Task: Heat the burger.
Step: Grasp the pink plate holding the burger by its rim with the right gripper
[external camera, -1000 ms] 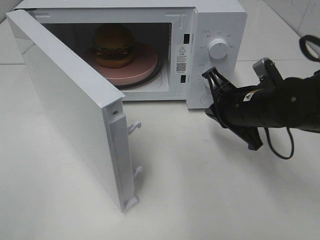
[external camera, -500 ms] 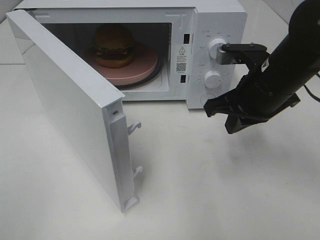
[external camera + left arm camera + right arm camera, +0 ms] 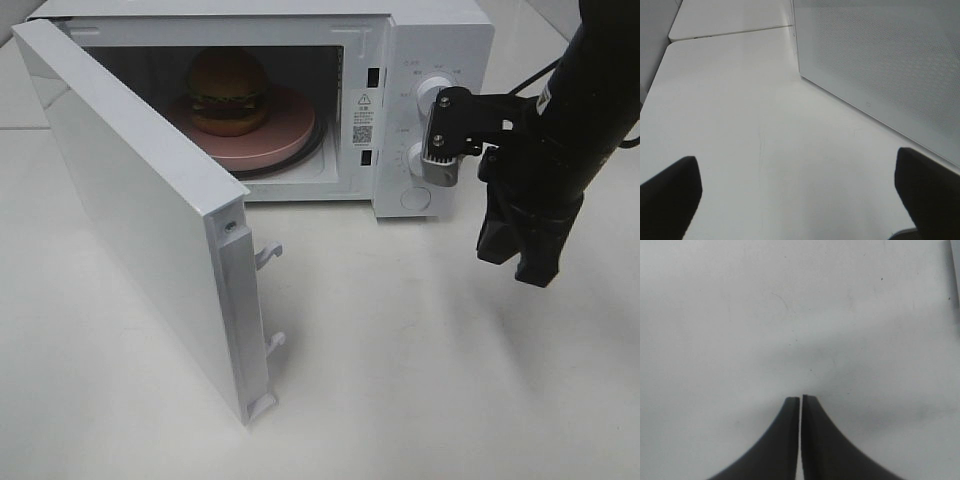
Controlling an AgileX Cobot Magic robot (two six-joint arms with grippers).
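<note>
Burger (image 3: 228, 90) sits on the pink plate (image 3: 285, 135) inside the microwave (image 3: 440, 40), well off from my right hand (image 3: 800, 399), which is clenched on nothing. Left hand (image 3: 797, 187) is spread wide, with the open door (image 3: 130, 210) just ahead of it. If I shove too hard the whole box probably skids, or my right wrist clips the dials (image 3: 432, 92).

The open white microwave (image 3: 440, 45) stands on the white table (image 3: 420, 380).
</note>
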